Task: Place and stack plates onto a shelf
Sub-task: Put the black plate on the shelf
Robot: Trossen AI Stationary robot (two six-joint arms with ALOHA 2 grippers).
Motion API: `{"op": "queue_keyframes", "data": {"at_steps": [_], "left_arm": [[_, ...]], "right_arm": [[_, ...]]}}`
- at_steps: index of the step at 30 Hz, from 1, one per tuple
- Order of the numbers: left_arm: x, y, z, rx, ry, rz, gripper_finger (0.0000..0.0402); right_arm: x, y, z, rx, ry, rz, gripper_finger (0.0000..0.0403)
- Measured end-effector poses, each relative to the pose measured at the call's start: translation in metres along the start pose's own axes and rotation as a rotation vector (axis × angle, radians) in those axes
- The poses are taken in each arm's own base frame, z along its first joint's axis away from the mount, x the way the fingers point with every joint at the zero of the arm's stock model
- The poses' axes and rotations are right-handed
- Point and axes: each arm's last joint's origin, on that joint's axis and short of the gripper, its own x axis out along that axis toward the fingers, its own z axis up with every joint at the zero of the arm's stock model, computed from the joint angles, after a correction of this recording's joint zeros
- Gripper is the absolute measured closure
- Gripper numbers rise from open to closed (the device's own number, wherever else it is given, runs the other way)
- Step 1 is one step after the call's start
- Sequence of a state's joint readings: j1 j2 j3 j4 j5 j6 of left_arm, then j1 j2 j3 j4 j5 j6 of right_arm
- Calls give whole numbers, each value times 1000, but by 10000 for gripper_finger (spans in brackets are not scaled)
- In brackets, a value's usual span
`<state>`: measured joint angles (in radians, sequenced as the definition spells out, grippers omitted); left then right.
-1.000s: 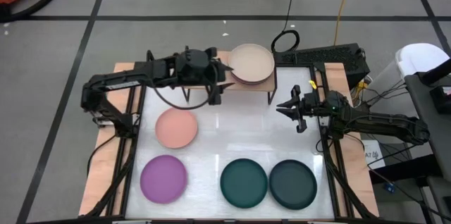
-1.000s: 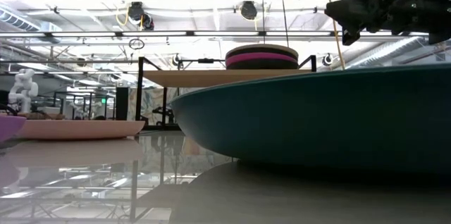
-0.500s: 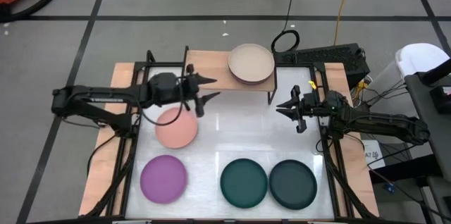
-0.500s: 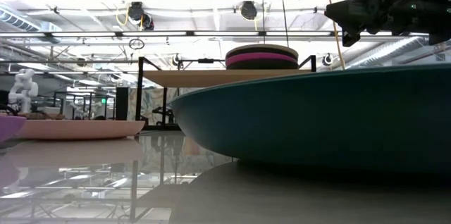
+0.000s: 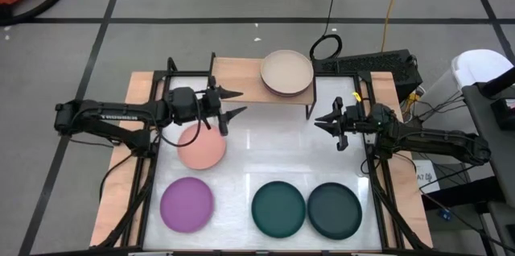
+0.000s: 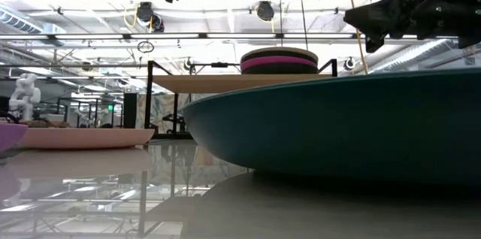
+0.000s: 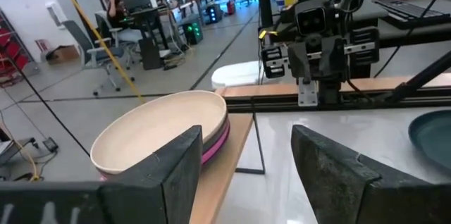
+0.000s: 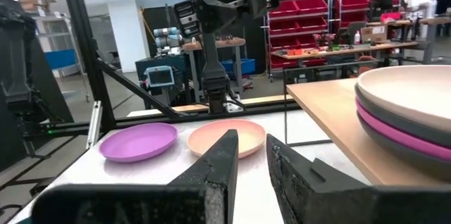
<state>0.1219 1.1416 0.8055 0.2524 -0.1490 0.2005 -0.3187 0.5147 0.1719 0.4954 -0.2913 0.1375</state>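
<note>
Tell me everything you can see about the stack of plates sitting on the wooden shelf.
The stack of round matte plates sits on the right part of the low light wooden shelf with thin black legs, at the table's far side. A beige plate lies on top; under it the low view shows a magenta band and a darker one, and how many plates there are cannot be told. The plates lie flat and nest evenly. Only the shelf board touches the stack; neither gripper is on it.

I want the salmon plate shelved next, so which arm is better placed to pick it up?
Left. The left gripper hangs open high above the salmon plate, beside the shelf. The right gripper waits across the table, farther from that plate.
</note>
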Motion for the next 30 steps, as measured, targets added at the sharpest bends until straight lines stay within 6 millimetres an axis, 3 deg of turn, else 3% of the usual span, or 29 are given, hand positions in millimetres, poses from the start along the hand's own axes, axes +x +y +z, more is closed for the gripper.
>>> {"op": "queue_keyframes", "data": {"at_steps": [11,30], "left_arm": [[0,0,0,4,1,0,179],[-1,2,8,-70,-86,14,179]], "right_arm": [[0,0,0,31,4,5,344],[4,-4,-31,128,292,9,344]]}}
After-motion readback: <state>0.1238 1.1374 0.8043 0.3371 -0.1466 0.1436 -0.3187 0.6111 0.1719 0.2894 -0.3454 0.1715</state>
